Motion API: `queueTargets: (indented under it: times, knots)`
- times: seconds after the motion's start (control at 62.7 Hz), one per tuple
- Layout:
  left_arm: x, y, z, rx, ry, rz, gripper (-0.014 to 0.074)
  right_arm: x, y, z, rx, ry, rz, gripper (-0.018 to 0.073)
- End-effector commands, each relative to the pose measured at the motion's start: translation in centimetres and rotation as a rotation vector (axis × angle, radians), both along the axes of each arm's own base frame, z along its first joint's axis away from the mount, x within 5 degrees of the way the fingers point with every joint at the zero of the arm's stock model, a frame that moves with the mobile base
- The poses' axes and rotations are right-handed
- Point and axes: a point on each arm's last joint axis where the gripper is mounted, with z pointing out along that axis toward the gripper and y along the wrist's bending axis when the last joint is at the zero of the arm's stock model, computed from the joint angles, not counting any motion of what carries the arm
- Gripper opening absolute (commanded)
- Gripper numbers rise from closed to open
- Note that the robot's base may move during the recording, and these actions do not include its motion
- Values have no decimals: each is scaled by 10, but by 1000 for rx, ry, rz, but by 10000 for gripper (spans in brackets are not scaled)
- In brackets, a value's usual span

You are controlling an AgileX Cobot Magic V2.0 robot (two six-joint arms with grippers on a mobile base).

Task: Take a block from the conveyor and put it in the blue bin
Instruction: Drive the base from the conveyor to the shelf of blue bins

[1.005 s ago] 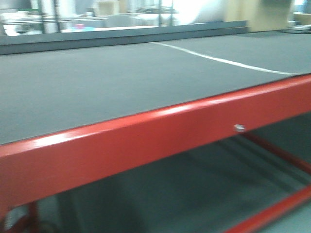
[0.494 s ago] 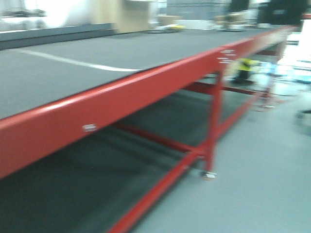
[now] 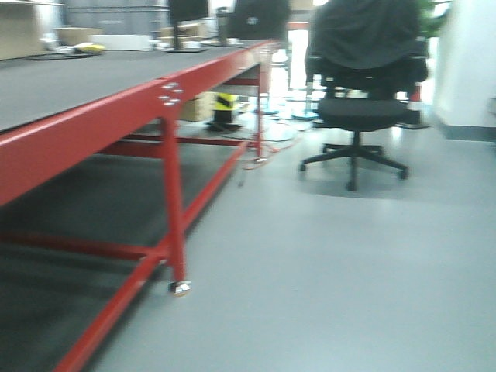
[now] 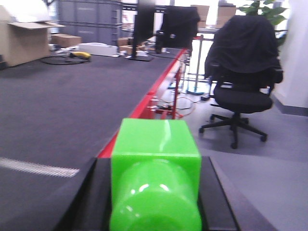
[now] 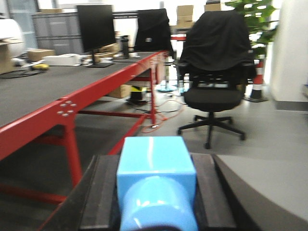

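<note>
- View has swung right; conveyor (image 3: 46,85) now at left, chair (image 3: 360,108) ahead.
- Green block (image 4: 156,144) gripped in left hand (image 4: 155,202).
- Blue block (image 5: 154,156) gripped in right hand (image 5: 155,197).

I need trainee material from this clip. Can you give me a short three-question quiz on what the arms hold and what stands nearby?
1. True or false: the left gripper holds a green block.
2. What sits in the right gripper? A) a red block B) a blue block C) nothing
3. Fill in: on the floor beside the conveyor stands a black office ____.

Key: 1 true; 2 B, the blue block; 3 chair.
</note>
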Motion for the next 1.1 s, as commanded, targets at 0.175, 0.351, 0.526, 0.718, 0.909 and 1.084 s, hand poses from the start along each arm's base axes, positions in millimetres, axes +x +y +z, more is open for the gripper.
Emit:
queueTargets:
  times: [0.175, 0.351, 0.526, 0.718, 0.909, 1.084]
  knots:
    - [-1, 0, 2, -4, -25, -2, -111, -2, -1, 4, -9, -28, -6, -162]
    - [-1, 0, 2, -4, -25, -2, -111, -2, -1, 4, -9, -28, -6, -162]
    - [-1, 0, 2, -4, -25, -2, -111, -2, -1, 4, -9, -28, -6, -162]
    - [-1, 0, 2, -4, -25, -2, -111, -2, -1, 4, -8, -30, -6, -162]
    - [-1, 0, 2, -4, -25, -2, -111, -2, -1, 4, -8, -30, -6, -162]
    - [-1, 0, 2, -4, -25, -2, -111, -2, -1, 4, -8, -30, -6, -162]
